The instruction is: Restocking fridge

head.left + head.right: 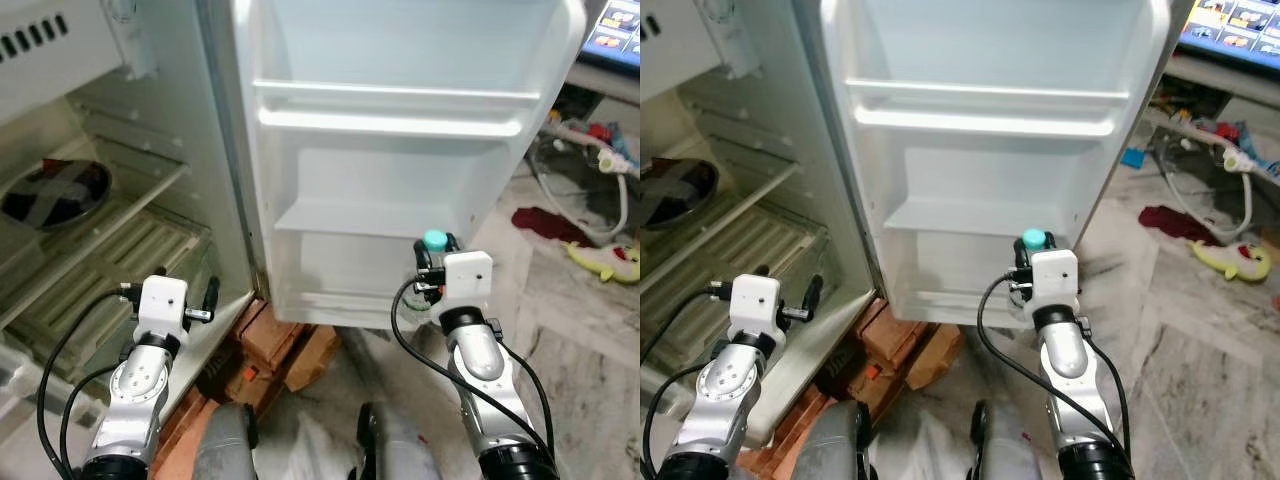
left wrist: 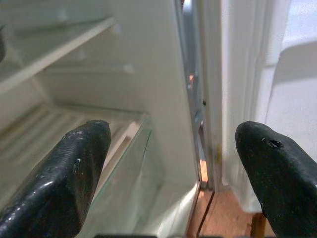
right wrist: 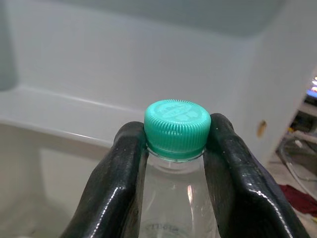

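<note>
Right claw (image 3: 176, 163) grips a clear bottle (image 3: 173, 198) by its neck; left claw (image 2: 173, 168) gapes wide.

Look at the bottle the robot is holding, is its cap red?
No, the cap on the clear bottle is green, and the right tool is pinching just under it.

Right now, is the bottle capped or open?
Capped: a green cap sits on the bottle, held at the neck by the right gripper.
</note>
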Available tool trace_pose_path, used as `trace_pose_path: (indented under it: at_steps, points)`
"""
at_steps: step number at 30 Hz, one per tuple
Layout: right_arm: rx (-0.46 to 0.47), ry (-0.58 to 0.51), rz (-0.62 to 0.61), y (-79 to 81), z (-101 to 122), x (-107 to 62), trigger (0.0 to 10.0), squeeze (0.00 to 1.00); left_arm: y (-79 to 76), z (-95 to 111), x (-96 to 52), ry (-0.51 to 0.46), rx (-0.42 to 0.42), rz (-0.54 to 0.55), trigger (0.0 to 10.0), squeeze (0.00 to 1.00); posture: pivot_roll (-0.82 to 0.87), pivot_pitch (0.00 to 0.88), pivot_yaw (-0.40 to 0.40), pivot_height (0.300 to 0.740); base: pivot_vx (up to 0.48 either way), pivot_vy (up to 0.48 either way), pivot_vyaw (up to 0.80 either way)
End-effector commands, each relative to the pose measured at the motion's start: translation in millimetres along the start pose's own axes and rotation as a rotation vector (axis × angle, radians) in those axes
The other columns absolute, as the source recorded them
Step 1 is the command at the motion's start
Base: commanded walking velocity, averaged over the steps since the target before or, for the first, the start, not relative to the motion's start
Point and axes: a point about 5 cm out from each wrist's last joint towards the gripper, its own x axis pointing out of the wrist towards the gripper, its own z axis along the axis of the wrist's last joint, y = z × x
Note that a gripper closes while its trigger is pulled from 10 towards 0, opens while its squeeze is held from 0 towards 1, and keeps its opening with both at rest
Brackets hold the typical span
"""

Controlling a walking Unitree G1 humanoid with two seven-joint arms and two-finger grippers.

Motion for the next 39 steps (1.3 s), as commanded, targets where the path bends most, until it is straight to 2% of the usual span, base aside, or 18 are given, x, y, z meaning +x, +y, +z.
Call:
trace_pose_path:
  at_steps: [1,12,19,22,24,26,27,29,30,32,39]
  points:
    - [-0.022,-0.012,-0.031,-11.9,1.6,-1.2,10.0,0.00,-7.3,0.7,1.6,-0.002,-0.002,-0.025,10.0,0.00,-0.03,0.024,-0.010,0.638,0.296,0.000,0.00]
    - [-0.008,0.005,-0.008,-5.8,-1.7,-4.3,10.0,0.00,-6.1,-0.3,0.2,0.007,0.003,-0.023,10.0,0.00,-0.02,0.039,-0.010,0.638,0.100,0.000,0.00]
    - [0.015,0.015,0.009,1.1,-3.3,-8.0,10.0,0.00,5.1,-2.5,-2.7,0.024,0.026,-0.011,10.0,0.00,-0.02,0.062,-0.003,0.614,0.000,0.000,0.00]
    - [0.017,0.018,0.026,4.5,-3.6,-9.7,10.0,0.00,10.5,1.1,-3.0,0.013,0.063,-0.011,10.0,0.00,-0.02,0.083,0.001,0.599,0.000,0.000,0.00]
    - [0.009,0.016,0.056,7.8,-4.2,-8.7,10.0,0.00,24.3,0.5,-6.9,0.024,0.088,0.003,10.0,0.00,-0.01,0.101,0.001,0.579,0.000,0.000,0.00]
    - [0.009,0.014,0.059,8.2,-3.9,-8.2,10.0,0.00,26.5,0.4,-7.3,0.025,0.092,0.006,10.0,0.00,-0.01,0.106,0.002,0.574,0.000,0.000,0.00]
    - [0.003,0.012,0.067,8.9,-3.4,-5.7,10.0,0.00,33.3,2.0,-8.5,0.022,0.105,0.024,10.0,0.00,0.00,0.112,0.001,0.574,0.000,0.000,0.00]
    - [-0.001,0.014,0.069,9.0,-3.4,-4.6,10.0,0.00,35.4,3.0,-8.8,0.018,0.109,0.032,10.0,0.00,0.00,0.112,0.001,0.574,0.000,0.000,0.00]
    - [-0.007,-0.001,0.077,10.3,-0.4,0.9,10.0,0.00,46.5,13.9,-9.7,-0.028,0.111,0.081,10.0,0.00,0.00,0.132,0.000,0.574,0.000,0.000,0.00]
    - [-0.023,-0.027,0.092,13.6,4.4,8.5,10.0,0.00,53.5,21.0,-10.9,-0.048,0.121,0.105,10.0,0.00,0.01,0.143,-0.003,0.574,0.000,0.000,0.00]
    - [-0.053,-0.084,0.178,28.1,16.7,32.0,10.0,0.00,57.9,20.4,-17.5,-0.027,0.154,0.081,10.0,0.00,0.04,0.183,0.006,0.574,0.000,0.000,0.00]
